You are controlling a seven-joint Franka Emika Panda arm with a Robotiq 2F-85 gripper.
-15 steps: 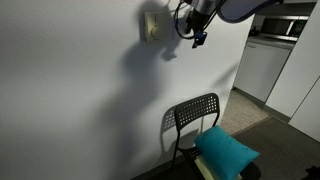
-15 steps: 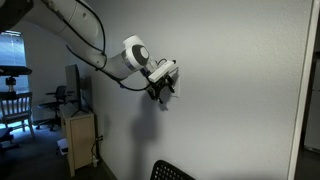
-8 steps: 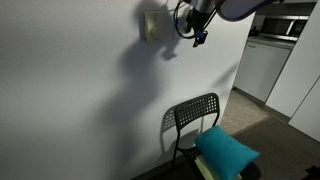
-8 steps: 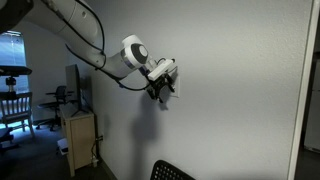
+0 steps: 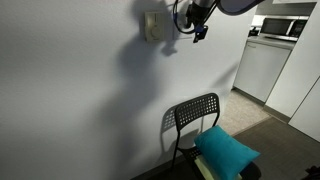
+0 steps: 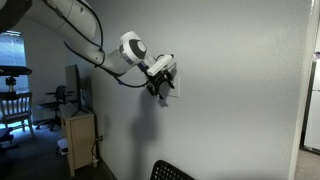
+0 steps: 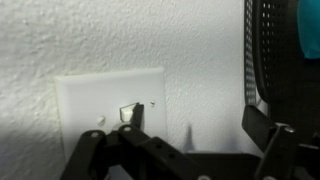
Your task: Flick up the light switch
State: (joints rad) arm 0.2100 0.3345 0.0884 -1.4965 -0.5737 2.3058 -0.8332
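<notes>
The light switch is a white square plate on the white wall, with a small toggle at its centre. In the wrist view my gripper is open; its left fingertip sits right at the toggle and its right finger is well off the plate. In both exterior views the gripper is high up against the wall beside the plate, which the fingers mostly hide in an exterior view.
A black chair with a teal cushion stands against the wall below. White kitchen cabinets are further along. A wooden cabinet stands by the wall below the arm.
The gripper has moved slightly upward along the wall at the switch. The switch has been flipped, and the kitchen light has come on.
</notes>
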